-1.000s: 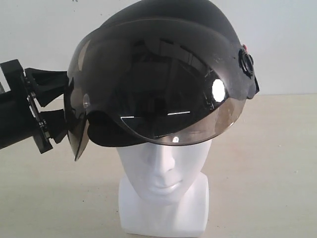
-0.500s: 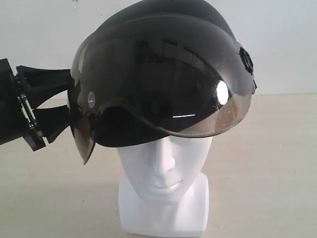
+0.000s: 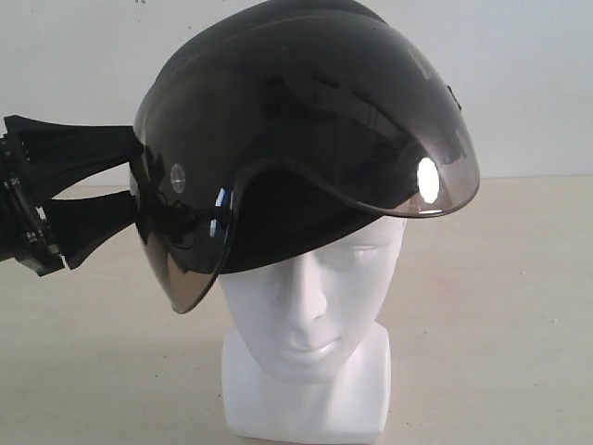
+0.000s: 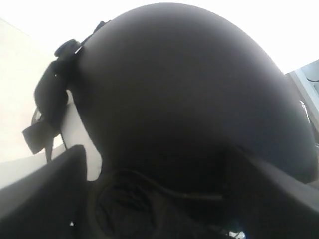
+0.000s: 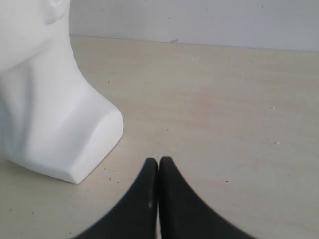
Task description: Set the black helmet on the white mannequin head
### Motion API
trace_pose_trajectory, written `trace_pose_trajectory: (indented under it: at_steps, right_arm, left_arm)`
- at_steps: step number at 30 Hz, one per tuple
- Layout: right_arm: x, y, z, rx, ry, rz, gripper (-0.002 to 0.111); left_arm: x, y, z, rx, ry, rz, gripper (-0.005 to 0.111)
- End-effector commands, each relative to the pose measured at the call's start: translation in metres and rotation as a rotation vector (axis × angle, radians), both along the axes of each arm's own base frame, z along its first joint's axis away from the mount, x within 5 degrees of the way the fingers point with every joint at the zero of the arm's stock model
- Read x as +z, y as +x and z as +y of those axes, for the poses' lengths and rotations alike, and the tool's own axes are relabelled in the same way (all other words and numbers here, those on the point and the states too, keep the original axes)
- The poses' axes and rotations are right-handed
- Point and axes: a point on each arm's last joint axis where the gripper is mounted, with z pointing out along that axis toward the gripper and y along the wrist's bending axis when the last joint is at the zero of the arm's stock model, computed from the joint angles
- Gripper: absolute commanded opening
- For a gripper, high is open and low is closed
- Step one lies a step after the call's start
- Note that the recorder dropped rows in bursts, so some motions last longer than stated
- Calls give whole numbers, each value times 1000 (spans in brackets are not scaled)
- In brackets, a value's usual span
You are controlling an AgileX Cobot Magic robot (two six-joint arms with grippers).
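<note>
Black helmet (image 3: 306, 111) has its side rim btwn the fingers of the left gripper (image 3: 135, 181), which reaches in level from the ext view's left edge. The jaws stand spread wide, one finger above the other at the rim. In the left wrist view they flank the shell's lower back, w/ a strip of light btwn one finger and the shell. Whether they press on the helmet or stand loose can't be told. Helmet sits on top of the white mannequin head (image 3: 306, 306), covering crown and forehead down to approx the brow, tilted lower on the left gripper's side. Smoke visor (image 3: 398, 158) lies up over the shell front, one corner hanging beside the temple. Face from the eyes down shows. Right gripper (image 5: 158, 162) is over the table (image 3: 500, 306), near the head's neck base, fingertips pressed together. Table is pale beige, w/ a white wall (image 3: 537, 83) behind.
</note>
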Motion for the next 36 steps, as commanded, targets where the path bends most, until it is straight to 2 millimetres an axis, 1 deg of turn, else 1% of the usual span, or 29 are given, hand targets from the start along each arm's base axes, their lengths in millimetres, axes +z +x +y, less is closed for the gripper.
trace_pose_trajectory:
  at_steps: [1, 6, 9, 12, 18, 21, 23, 27, 31, 32, 33, 34, 35, 36]
  right_arm:
    - [1, 0, 0, 0, -2, -13, 0]
    - [1, 0, 0, 0, -2, -13, 0]
    - [1, 0, 0, 0, -2, -13, 0]
    - [1, 0, 0, 0, -2, -13, 0]
    - [1, 0, 0, 1, -4, -14, 0]
    - [4, 1, 0, 4, -28, -60, 0]
    - [11, 2, -1, 1, -35, -148, 0]
    - [32, 4, -2, -28, 56, -361, 0]
    - [52, 0, -5, -56, 163, -561, 0]
    - [59, -2, -7, -67, 236, -616, 0]
    - [63, -3, -9, -77, 332, -639, 0]
    - [65, -3, -11, -85, 450, -623, 0]
    - [69, -4, -12, -88, 521, -590, 0]
    - [75, -4, -11, -80, 523, -542, 0]
  left_arm:
    - [5, 0, 2, 18, -27, -20, 77]
    - [8, -2, 1, 15, -19, -32, 77]
    - [17, -7, 4, 28, -12, -69, 77]
    - [27, -14, 11, 56, 4, -106, 77]
    - [41, -33, 27, 103, 49, -105, 77]
    - [45, -43, 28, 99, 83, -93, 77]
    - [48, -48, 27, 96, 93, -93, 77]
    - [55, -55, 24, 95, 101, -123, 77]
    - [60, -61, 22, 96, 112, -153, 77]
    - [61, -61, 21, 96, 113, -157, 77]
    - [61, -62, 21, 96, 114, -159, 77]
    - [61, -62, 21, 96, 112, -157, 77]
    - [61, -62, 21, 96, 109, -153, 77]
    - [61, -62, 21, 96, 109, -153, 77]
